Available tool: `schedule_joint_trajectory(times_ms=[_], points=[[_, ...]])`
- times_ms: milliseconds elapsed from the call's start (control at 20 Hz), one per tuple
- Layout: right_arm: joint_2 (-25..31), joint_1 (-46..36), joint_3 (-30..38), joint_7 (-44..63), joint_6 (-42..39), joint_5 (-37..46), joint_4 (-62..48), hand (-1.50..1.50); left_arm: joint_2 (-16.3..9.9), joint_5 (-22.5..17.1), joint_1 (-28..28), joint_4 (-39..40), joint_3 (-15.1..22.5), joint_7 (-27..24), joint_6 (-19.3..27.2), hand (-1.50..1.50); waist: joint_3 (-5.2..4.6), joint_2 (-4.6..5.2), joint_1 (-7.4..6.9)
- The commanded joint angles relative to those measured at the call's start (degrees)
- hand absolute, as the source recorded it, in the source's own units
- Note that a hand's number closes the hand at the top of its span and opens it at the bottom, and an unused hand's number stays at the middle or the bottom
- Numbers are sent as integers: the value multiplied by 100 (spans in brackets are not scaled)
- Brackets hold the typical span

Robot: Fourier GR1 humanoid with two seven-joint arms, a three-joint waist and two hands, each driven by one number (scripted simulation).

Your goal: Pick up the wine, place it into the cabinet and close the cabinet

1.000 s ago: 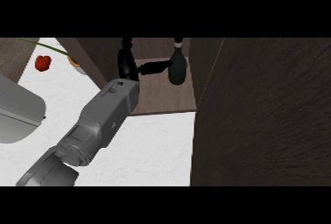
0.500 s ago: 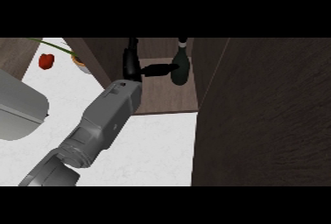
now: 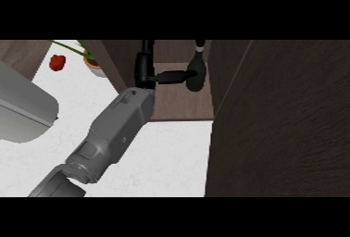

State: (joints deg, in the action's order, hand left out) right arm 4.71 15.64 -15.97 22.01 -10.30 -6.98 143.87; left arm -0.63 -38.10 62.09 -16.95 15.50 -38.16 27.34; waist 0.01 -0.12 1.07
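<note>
We have a single view, from the robot's head, looking steeply down at the white counter (image 3: 164,152) and into the open cabinet (image 3: 181,99). It sits close, so the cabinet's dark door (image 3: 280,120) fills our right side. No second view shares anything.
</note>
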Motion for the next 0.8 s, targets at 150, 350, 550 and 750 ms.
schedule_joint_trajectory(times_ms=[150,350,550,750], points=[[51,27,75,564,203,-291,978,-150,-65,139,-529,-1056,134,209,-55,-150,-2,-42,-153],[191,277,249,428,64,-499,1131,-150,-201,192,-1158,-1827,320,327,-210,-150,1,-73,-192],[45,485,-217,418,229,-88,1249,-150,-193,267,-1727,-2760,560,634,53,-150,-1,-96,-187],[-43,250,-451,324,324,207,955,-150,-200,409,-2445,-3923,941,886,197,-150,-2,-78,-198]])
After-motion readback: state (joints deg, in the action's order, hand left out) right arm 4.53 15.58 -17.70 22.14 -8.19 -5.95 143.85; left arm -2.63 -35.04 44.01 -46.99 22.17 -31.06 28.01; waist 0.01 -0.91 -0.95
